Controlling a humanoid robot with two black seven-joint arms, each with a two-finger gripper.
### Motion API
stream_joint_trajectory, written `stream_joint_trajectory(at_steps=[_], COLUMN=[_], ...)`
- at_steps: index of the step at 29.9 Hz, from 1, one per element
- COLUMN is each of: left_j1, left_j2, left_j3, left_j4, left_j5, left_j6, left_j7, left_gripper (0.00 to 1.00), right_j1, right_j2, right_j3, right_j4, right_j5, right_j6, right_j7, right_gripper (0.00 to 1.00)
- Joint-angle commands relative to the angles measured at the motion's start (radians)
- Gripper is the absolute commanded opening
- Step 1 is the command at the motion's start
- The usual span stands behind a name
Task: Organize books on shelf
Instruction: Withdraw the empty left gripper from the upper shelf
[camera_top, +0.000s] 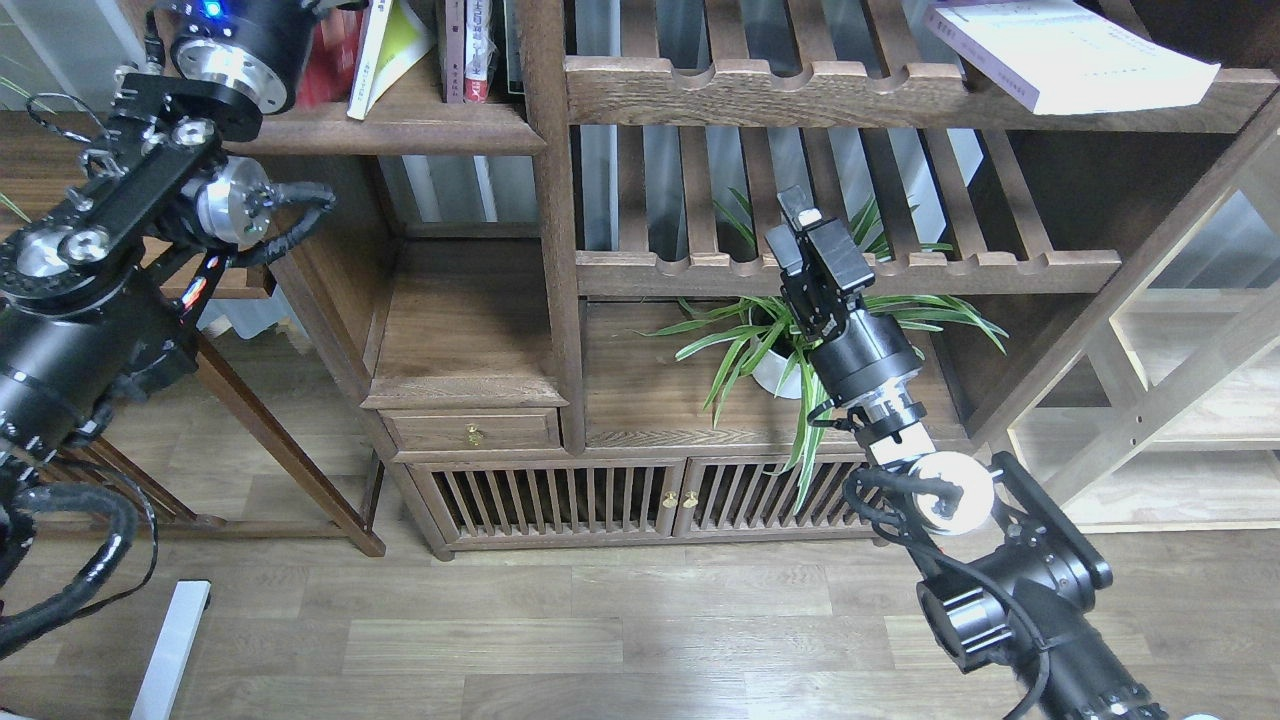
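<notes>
Home-like living room or study: dark wooden display cabinet (470, 330), potted spider plant (790, 345), wood-plank floor (600, 630), books (1070, 50).

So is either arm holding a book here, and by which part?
The right gripper holds nothing; it hangs in front of the slatted rack. The left arm's far end runs off the top edge, so that cannot be told.

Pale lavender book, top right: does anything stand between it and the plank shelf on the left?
Yes. The upright wooden post stands between the slatted rack, where the pale lavender book lies, and the plank shelf. The book would likely have to come out forward, round the post's front.
</notes>
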Motion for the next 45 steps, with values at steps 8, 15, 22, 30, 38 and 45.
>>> stream_joint_trajectory(at_steps=[8, 15, 22, 30, 38, 45], left_j1=[-0.03, -0.094, -0.159, -0.205, -0.203, -0.171], left_j2=[-0.02, -0.054, -0.074, -0.079, -0.068, -0.025], left_j3=[0.005, 0.004, 0.004, 0.002, -0.008, -0.013], left_j4=[0.003, 0.008, 0.009, 0.003, -0.026, -0.086], left_j5=[-0.008, -0.037, -0.043, -0.043, -0.045, -0.046], left_j6=[0.009, 0.012, 0.029, 0.031, 0.081, 0.095], left_j7=[-0.004, -0.002, -0.001, 0.004, -0.007, -0.065], left_gripper=[0.51, 0.51, 0.51, 0.51, 0.73, 0.95], right_j1=[-0.013, -0.013, -0.013, -0.011, -0.008, -0.008], right_j2=[-0.001, -0.003, -0.018, -0.02, -0.02, -0.023], right_j3=[-0.002, -0.003, -0.003, -0.003, -0.002, -0.002], right_j4=[0.001, 0.001, 0.003, 0.001, -0.018, -0.02], right_j5=[0.0, -0.001, 0.0, -0.001, -0.001, 0.0], right_j6=[0.017, 0.019, 0.02, 0.028, 0.023, 0.032], right_j7=[0.0, 0.0, 0.0, 0.0, 0.0, 0.0], right_gripper=[0.76, 0.76, 0.76, 0.76, 0.76, 0.8])
